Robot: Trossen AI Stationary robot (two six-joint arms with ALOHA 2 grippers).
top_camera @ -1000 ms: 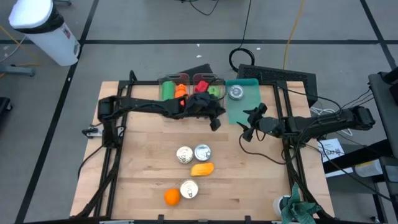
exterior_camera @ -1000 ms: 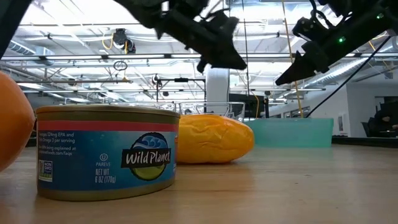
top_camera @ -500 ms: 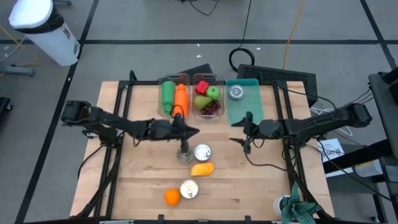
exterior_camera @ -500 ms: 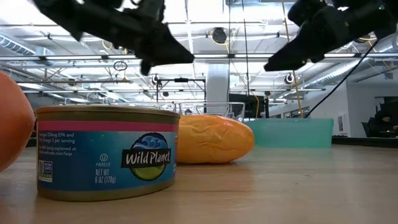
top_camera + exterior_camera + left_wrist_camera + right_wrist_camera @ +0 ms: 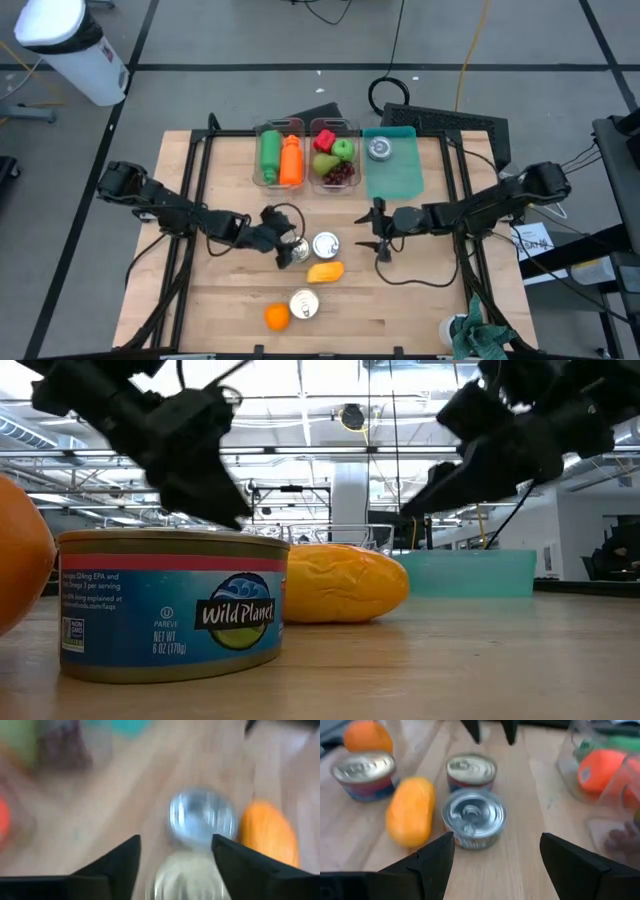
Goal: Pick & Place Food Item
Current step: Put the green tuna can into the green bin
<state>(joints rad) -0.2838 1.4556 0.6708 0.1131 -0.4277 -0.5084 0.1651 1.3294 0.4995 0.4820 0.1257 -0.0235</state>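
Two tins lie side by side mid-table: a gold-topped tin (image 5: 296, 251) and a silver-topped tin (image 5: 326, 244). A yellow-orange fruit (image 5: 325, 271) lies just nearer. My left gripper (image 5: 287, 250) is low at the gold-topped tin (image 5: 184, 876) and open, a finger on either side of it; the blurred left wrist view shows no touch. My right gripper (image 5: 378, 241) hangs open to the right of the tins, facing the silver-topped tin (image 5: 474, 818), with nothing between its fingers. A third tin (image 5: 304, 304) and an orange (image 5: 276, 317) sit near the front edge.
Two clear bins stand at the far edge, one with green and orange bottles (image 5: 279, 157) and one with fruit (image 5: 335, 156). Beside them is a teal tray (image 5: 395, 178) bearing a tin (image 5: 379, 149). Bare wood lies to the front left and front right.
My left gripper has swung from above the far bins toward the near edge and down to the gold-topped tin, and it has opened. My right gripper has dropped and moved toward the table's left, nearer the tins, tipping closer to level. The food items have stayed put.
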